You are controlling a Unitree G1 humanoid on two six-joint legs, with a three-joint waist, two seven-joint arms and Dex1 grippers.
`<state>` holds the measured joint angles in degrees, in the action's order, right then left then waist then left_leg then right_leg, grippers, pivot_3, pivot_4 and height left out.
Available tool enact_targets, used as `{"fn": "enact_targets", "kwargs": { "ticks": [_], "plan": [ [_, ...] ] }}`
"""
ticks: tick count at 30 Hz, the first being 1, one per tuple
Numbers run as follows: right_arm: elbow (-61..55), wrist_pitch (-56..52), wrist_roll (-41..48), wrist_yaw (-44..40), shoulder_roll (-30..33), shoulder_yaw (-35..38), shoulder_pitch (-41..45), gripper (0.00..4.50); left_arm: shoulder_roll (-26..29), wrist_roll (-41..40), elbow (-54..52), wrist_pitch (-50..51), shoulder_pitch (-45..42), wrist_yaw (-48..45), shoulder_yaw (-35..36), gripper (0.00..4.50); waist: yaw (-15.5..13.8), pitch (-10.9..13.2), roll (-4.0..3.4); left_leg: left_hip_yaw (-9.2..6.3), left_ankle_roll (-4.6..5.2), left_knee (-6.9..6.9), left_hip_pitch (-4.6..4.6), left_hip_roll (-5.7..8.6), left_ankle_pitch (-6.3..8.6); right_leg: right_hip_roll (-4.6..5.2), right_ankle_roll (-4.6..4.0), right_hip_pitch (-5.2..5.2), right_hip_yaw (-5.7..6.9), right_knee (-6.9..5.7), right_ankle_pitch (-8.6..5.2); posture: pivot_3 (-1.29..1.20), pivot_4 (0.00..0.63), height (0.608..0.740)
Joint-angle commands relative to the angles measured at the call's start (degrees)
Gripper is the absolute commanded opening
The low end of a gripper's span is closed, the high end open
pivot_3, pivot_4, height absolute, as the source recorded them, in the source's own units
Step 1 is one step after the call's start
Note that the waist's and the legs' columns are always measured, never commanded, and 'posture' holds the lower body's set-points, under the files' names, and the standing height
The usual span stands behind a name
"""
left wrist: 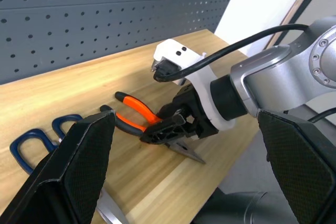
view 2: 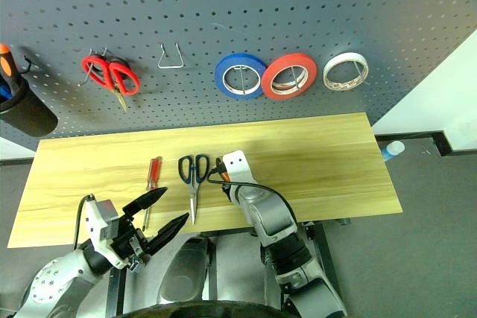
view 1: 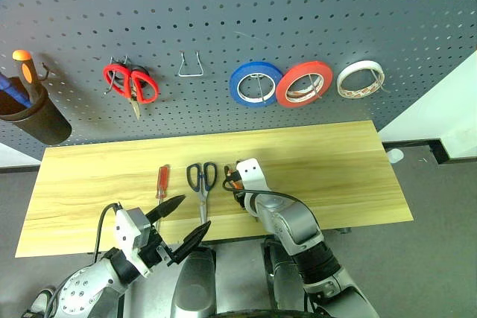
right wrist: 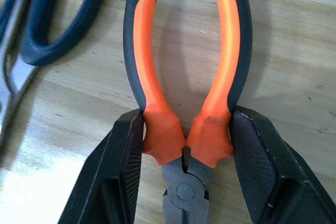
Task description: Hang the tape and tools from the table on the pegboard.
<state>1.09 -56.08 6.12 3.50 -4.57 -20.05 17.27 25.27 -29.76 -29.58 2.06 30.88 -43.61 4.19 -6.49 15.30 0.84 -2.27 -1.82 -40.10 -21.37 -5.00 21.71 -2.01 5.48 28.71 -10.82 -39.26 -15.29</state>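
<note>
The orange-and-black pliers (right wrist: 152,77) lie on the wooden table (view 1: 328,161) near its middle. My right gripper (right wrist: 186,145) is shut on them, one pad against each handle just above the pivot. The dark-handled scissors (view 1: 202,193) lie just left of the pliers, and the red-handled screwdriver (view 1: 162,182) lies further left. The whitish tape (view 1: 363,65) hangs on a hook at the right of the pegboard (view 1: 298,13). My left gripper (view 1: 192,214) is open and holds nothing, hovering at the table's front edge below the screwdriver and scissors.
On the pegboard hang red-handled scissors (view 1: 133,83), an empty wire hook (view 1: 191,67), a blue roll (view 1: 238,80) and a red-orange roll (view 1: 287,91). A black cup (view 1: 37,117) at the far left holds blue and orange-handled tools. The table's right half is bare wood.
</note>
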Motion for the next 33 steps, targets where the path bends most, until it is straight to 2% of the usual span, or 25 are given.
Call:
{"fn": "enact_targets", "kwargs": {
  "ticks": [1,6,12,20,24,27,33],
  "plan": [
    [-6.06,0.69,1.82,-2.56,-2.71,-0.99,-1.87,2.09,-0.21,0.12,0.28,-1.34,-0.3,-0.16,1.01,4.5,-0.02,0.02,0.0,0.0,0.0,0.0,-0.02,0.0,0.0,0.0,0.0,0.02,0.0,0.0,0.0,0.37,0.265,0.677],
    [-16.17,-1.38,3.13,-6.42,1.85,-0.88,-3.21,2.09,-3.22,2.13,1.66,-5.04,-2.54,2.2,1.43,4.5,-0.21,0.02,0.02,0.0,-0.01,0.0,-0.09,0.0,-0.01,0.0,0.01,0.06,0.0,0.01,0.01,0.36,0.242,0.677],
    [-23.98,-2.92,3.4,-9.87,7.86,1.61,-6.89,2.09,-7.52,3.92,1.58,-12.55,-1.39,4.05,2.93,4.5,-0.47,-0.06,0.12,0.01,-0.13,0.0,-0.09,0.01,-0.07,0.02,0.02,0.04,0.0,0.04,0.01,0.36,0.208,0.677],
    [-27.89,5.53,6.75,-18.34,12.02,3.56,-9.29,2.09,-11.88,4.69,7.28,-20.19,-5.83,5.15,3.31,4.5,-0.54,-0.58,0.45,0.0,-0.15,-0.04,-0.03,0.01,-0.08,0.02,0.21,-0.05,0.01,0.05,0.18,0.37,0.157,0.677],
    [-28.7,12.7,8.73,-22.79,12.09,3.9,-9.91,2.09,-14.18,1.46,9.43,-23.45,-8.55,3.65,2.75,4.5,-0.65,-1.41,0.74,0.01,-0.27,-0.1,-0.01,0.01,-0.15,0.03,0.29,-0.14,0.02,0.07,0.24,0.37,0.136,0.677],
    [-30.37,16.89,11.66,-25.16,10.58,5.44,-9.98,2.09,-14.92,-4.61,10.46,-24.75,-9.56,-1.1,2.49,4.5,-0.69,-2.16,0.88,0.01,-0.28,-0.16,0.01,0.01,-0.15,0.04,0.31,-0.18,0.02,0.07,0.31,0.37,0.125,0.677],
    [-33.31,23.89,16.46,-26.99,7.6,8.35,-9.62,2.09,-15.54,-7.1,13.9,-28.08,-11.83,-5.07,3.5,4.5,-0.71,-3.43,0.89,-0.01,-0.24,-0.31,0.1,0.01,-0.13,0.04,0.31,-0.36,0.04,0.05,0.37,0.38,0.115,0.677]
  ]
}}
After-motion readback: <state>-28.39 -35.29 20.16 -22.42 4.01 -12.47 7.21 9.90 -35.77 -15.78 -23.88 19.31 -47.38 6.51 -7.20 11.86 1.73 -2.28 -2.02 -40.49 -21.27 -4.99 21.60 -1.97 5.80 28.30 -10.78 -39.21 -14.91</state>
